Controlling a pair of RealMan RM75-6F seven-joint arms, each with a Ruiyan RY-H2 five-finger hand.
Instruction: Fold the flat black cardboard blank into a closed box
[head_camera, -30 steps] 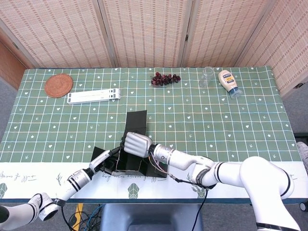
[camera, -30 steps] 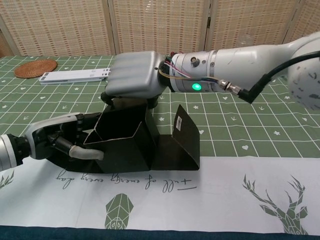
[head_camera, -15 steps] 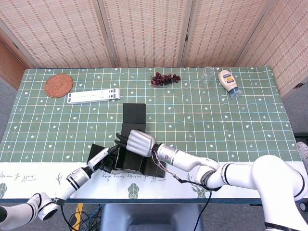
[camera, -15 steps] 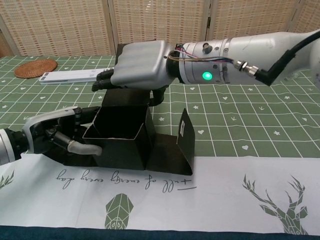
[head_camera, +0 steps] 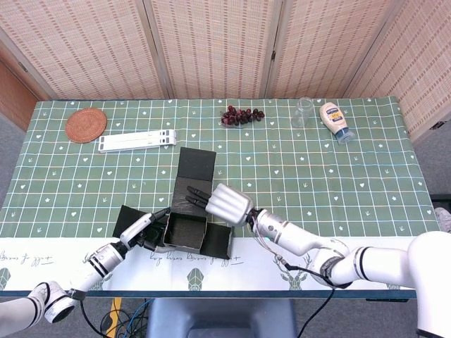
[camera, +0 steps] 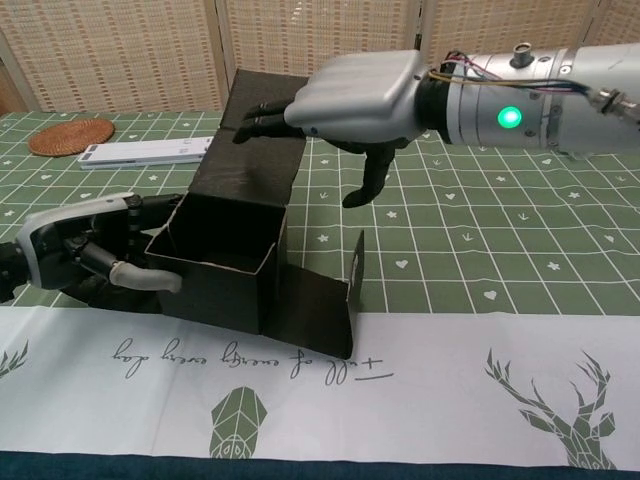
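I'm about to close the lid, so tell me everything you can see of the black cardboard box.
The black cardboard box is matte and half-formed: four walls stand around an open cavity near the table's front edge. Its lid panel lies back, a side flap stands upright on the right. The left hand holds its left wall; the right hand hovers above, fingertips over the lid.

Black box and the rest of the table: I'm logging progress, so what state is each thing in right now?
black cardboard box: partly folded, walls up, top open, lid flap raised behind, right side flap lying out.
left hand: holds the box's left wall.
right hand: fingers spread, fingertips at the lid flap.
glass jar: upright, looks empty.
mayonnaise bottle: lying down, capped.
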